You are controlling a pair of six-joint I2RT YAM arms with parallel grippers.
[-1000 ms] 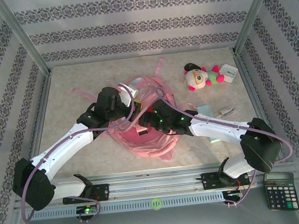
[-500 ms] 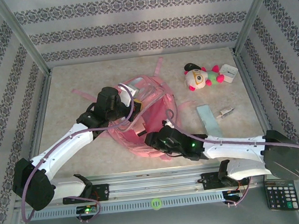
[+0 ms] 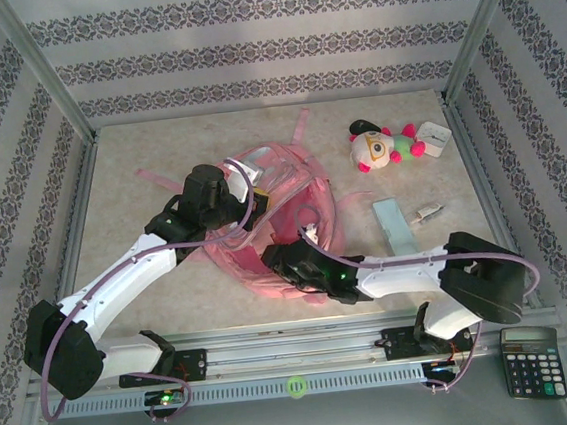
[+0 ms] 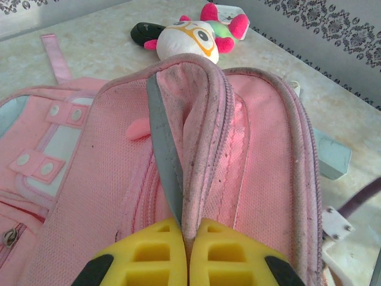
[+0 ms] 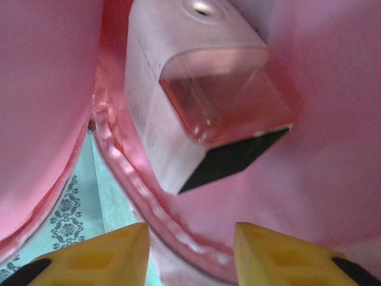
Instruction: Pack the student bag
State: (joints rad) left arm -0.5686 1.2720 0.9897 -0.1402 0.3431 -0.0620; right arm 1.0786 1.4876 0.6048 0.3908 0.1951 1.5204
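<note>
The student bag [image 3: 307, 195], pink and soft, lies mid-table with its mouth held up. My left gripper [image 3: 253, 207] is shut on the bag's upper zip rim [image 4: 199, 137]; in the left wrist view its yellow fingers [image 4: 189, 229] pinch that rim and a grey strip. My right gripper [image 3: 273, 262] sits at the bag's near edge. In the right wrist view its jaws [image 5: 190, 250] stand apart with the lower zip rim [image 5: 172, 229] running between them, not pinched. Inside the bag [image 5: 333, 119] lies a white box with a clear pinkish end [image 5: 178, 113].
A plush toy [image 3: 383, 145] and a small white item [image 3: 434, 139] lie at the back right. A pale blue flat piece [image 3: 395, 224] and a small silver thing [image 3: 426, 214] lie right of the bag. A calculator [image 3: 531, 361] sits at the near right, off the table.
My right gripper has pulled back from the bag's middle to its near rim, and its jaws have narrowed. The left gripper has kept its hold and place.
</note>
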